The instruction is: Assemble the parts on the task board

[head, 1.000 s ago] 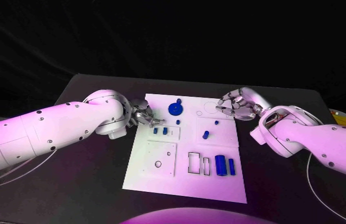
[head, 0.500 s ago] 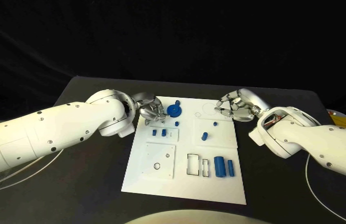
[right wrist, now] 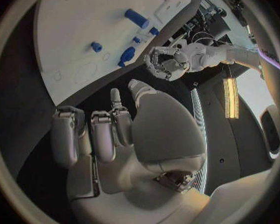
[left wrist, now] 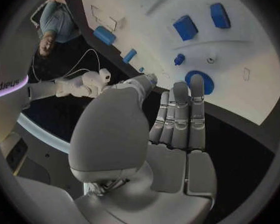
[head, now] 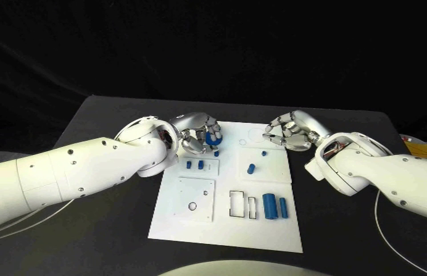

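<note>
A black table (head: 116,112) under a dark backdrop carries the white board (head: 231,226), its small blue parts (head: 276,207) lying scattered on it. At the board's far left corner the left hand (head: 200,132) hovers over a blue disc (left wrist: 199,80), fingers straight and together, holding nothing. At its far right corner the right hand (head: 289,131) hangs with fingers curled, empty.

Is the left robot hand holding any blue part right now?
No. The left robot hand hovers with straight fingers above the round blue disc on the white task board, holding nothing.
</note>
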You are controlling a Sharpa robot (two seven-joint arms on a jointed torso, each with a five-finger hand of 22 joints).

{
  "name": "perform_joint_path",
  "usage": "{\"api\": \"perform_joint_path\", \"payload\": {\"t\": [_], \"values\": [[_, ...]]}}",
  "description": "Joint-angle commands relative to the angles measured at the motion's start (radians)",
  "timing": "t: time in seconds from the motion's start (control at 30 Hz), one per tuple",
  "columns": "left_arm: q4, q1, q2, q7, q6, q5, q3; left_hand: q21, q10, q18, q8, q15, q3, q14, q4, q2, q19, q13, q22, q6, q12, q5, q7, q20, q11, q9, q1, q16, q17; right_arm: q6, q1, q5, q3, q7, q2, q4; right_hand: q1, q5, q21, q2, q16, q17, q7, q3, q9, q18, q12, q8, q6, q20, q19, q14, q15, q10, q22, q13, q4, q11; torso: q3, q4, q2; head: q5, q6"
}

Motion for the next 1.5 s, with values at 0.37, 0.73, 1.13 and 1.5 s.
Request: {"api": "perform_joint_path", "payload": {"t": [0.37,0.73,1.13,1.5], "values": [[-0.064,-0.002,0.056,-0.026,0.126,-0.211,-0.013,0.194,0.043,-0.013,-0.051,-0.009,-0.083,0.136,0.042,0.015,0.122,-0.108,0.201,0.066,-0.051,-0.003,-0.015,-0.004,-0.006,-0.088,0.045,0.238,0.091,0.003,-0.002,-0.007,0.0,0.011,0.002,0.001,-0.004,0.003,-0.002,0.004,-0.004,0.124,0.003,0.0,0.001,0.009,-0.003,0.004,-0.006,-0.005,0.02,0.07,-0.006,-0.01,0.168,0.097,0.003,0.0,0.001,-0.0004,0.0,-0.002,-0.002],[-0.105,-0.003,0.094,-0.041,0.164,-0.224,-0.018,0.265,0.066,-0.025,-0.061,-0.012,-0.079,0.16,0.04,0.03,0.158,-0.131,0.284,0.105,-0.057,-0.001,-0.023,-0.003,-0.009,-0.107,0.061,0.298,0.119,0.004,-0.002,-0.007,0.0,0.011,0.004,0.001,-0.003,0.004,-0.001,0.005,-0.004,0.125,0.003,0.001,0.001,0.009,-0.003,0.005,-0.006,-0.006,0.021,0.071,-0.006,-0.009,0.169,0.098,0.002,0.0,0.0004,-0.0004,0.0,-0.003,-0.003],[-0.122,-0.003,0.118,-0.052,0.164,-0.225,-0.021,0.339,0.146,-0.04,-0.075,-0.026,-0.007,0.197,0.034,0.036,0.205,-0.152,0.376,0.164,-0.066,-0.003,-0.032,-0.013,-0.026,-0.125,0.086,0.348,0.147,0.005,-0.002,-0.007,0.0,0.01,0.005,0.001,-0.003,0.006,-0.001,0.006,-0.004,0.125,0.003,0.002,0.002,0.009,-0.002,0.005,-0.007,-0.006,0.021,0.071,-0.006,-0.009,0.169,0.098,0.002,0.0,0.0008,0.0012,0.0,-0.006,-0.007],[-0.135,-0.003,0.129,-0.067,0.192,-0.224,-0.022,0.385,0.197,-0.052,-0.085,-0.037,0.057,0.23,0.006,0.045,0.245,-0.157,0.437,0.2,-0.078,-0.005,-0.029,-0.023,-0.036,-0.129,0.109,0.371,0.172,0.006,-0.002,-0.007,0.0,0.008,0.004,0.001,-0.003,0.007,0.0,0.007,-0.004,0.126,0.002,0.003,0.002,0.009,-0.002,0.006,-0.006,-0.006,0.021,0.071,-0.006,-0.008,0.169,0.099,0.002,0.0,0.0014,0.0012,-0.001,-0.008,-0.009]]}}
